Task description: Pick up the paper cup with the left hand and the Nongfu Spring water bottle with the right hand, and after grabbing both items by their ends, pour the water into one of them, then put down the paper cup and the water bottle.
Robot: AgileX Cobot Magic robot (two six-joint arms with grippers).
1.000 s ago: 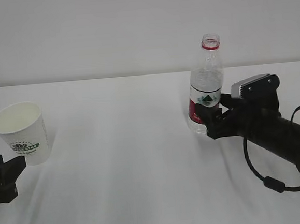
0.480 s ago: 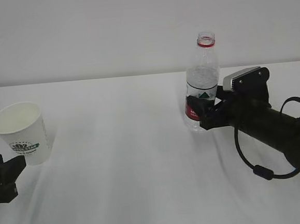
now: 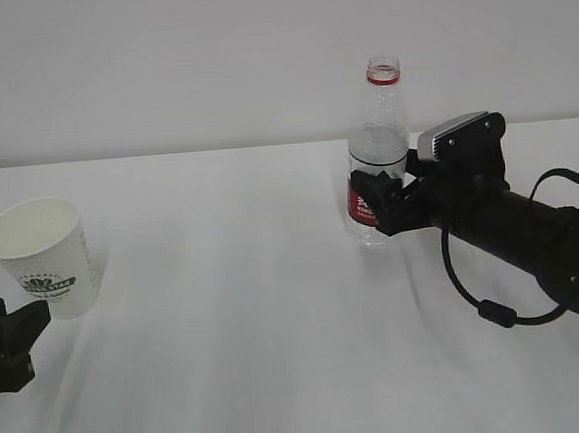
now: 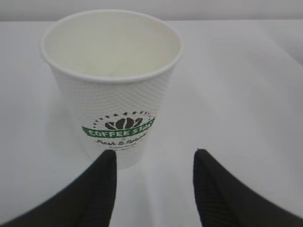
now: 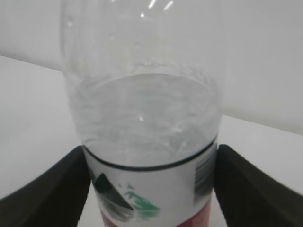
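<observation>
Bottle [image 5: 142,127] base and cap beyond right wrist view's edges.

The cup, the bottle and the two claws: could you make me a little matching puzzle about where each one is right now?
Things:
1. cup
2. bottle
3. left gripper
4. right gripper

States:
A. jaws on either side of the label
B. open, just short of the cup
C. uncapped, partly filled
D. empty, standing on the left

Pairs: 1-D, 2-C, 3-B, 4-A
</observation>
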